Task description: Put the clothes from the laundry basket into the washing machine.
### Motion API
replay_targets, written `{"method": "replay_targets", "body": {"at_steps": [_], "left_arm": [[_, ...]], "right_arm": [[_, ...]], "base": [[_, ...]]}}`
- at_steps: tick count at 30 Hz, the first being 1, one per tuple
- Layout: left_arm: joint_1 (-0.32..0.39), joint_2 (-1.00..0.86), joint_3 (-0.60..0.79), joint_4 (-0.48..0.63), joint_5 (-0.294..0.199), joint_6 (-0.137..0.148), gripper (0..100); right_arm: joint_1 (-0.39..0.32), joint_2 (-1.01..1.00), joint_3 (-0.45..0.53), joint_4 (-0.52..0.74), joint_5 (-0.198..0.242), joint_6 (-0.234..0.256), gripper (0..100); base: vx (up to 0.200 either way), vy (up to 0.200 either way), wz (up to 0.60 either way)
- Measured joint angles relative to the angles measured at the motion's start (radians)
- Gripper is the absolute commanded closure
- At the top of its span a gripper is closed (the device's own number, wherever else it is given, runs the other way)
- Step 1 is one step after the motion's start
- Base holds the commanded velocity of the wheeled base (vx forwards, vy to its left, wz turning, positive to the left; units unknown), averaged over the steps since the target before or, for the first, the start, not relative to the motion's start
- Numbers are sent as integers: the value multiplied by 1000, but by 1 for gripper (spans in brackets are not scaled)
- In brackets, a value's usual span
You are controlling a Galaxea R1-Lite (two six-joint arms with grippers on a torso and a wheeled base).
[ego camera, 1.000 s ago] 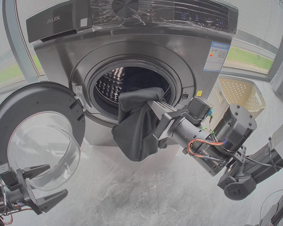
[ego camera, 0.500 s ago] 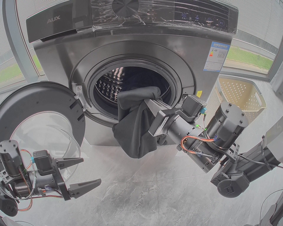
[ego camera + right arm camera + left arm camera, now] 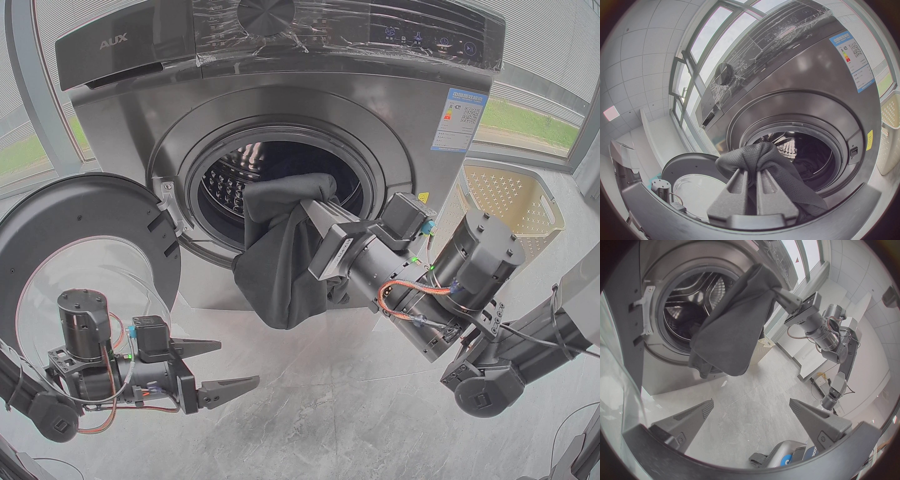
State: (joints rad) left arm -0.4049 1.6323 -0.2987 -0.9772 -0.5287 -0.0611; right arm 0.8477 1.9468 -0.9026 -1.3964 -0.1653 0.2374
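Observation:
A dark grey garment (image 3: 281, 250) hangs in front of the washing machine's round opening (image 3: 275, 187), its upper part at the drum mouth and its lower part drooping below the rim. My right gripper (image 3: 309, 209) is shut on the garment's top, and in the right wrist view its fingers (image 3: 752, 187) pinch the garment (image 3: 768, 162) before the drum. My left gripper (image 3: 231, 365) is open, low over the floor at the lower left, in front of the swung-open door (image 3: 81, 250). From the left wrist view the garment (image 3: 734, 324) hangs ahead of the open left gripper (image 3: 750, 410).
The machine's door stands open to the left, its glass bowl (image 3: 94, 294) close behind my left arm. A beige laundry basket (image 3: 509, 200) stands to the right of the machine, behind my right arm. Grey stone floor (image 3: 325, 406) lies between the arms.
My left arm has come down and rightward from the lower left corner, its gripper staying open. My right gripper has carried the garment slightly left toward the drum mouth.

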Motion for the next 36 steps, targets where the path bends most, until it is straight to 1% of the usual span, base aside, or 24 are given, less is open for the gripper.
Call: {"method": "replay_targets", "body": {"at_steps": [2,4,11,16,19,22,32,36], "left_arm": [[-11,30,-24,-4,0,-15,0],[-24,60,-51,-19,0,-36,0],[-75,141,-127,-77,0,-123,0],[-102,198,-157,-146,0,-165,0],[-110,238,-166,-206,5,-175,0],[-114,279,-179,-240,20,-183,0],[-116,351,-202,-247,31,-184,0],[-116,368,-241,-271,66,-184,0]], "right_arm": [[1,2,-5,-1,0,0,100],[3,3,-8,-1,0,0,100],[11,5,-8,-2,-4,0,100],[17,6,-6,-2,-5,0,100],[20,7,-6,-3,-5,0,100],[21,7,-5,-3,-5,0,100],[27,7,-6,-3,-7,-2,100],[27,7,-4,-5,-6,-3,100]], "base": [[0,0,0],[0,0,0],[0,0,0],[0,0,0],[0,0,0],[0,0,0],[0,0,0],[0,0,0]]}}
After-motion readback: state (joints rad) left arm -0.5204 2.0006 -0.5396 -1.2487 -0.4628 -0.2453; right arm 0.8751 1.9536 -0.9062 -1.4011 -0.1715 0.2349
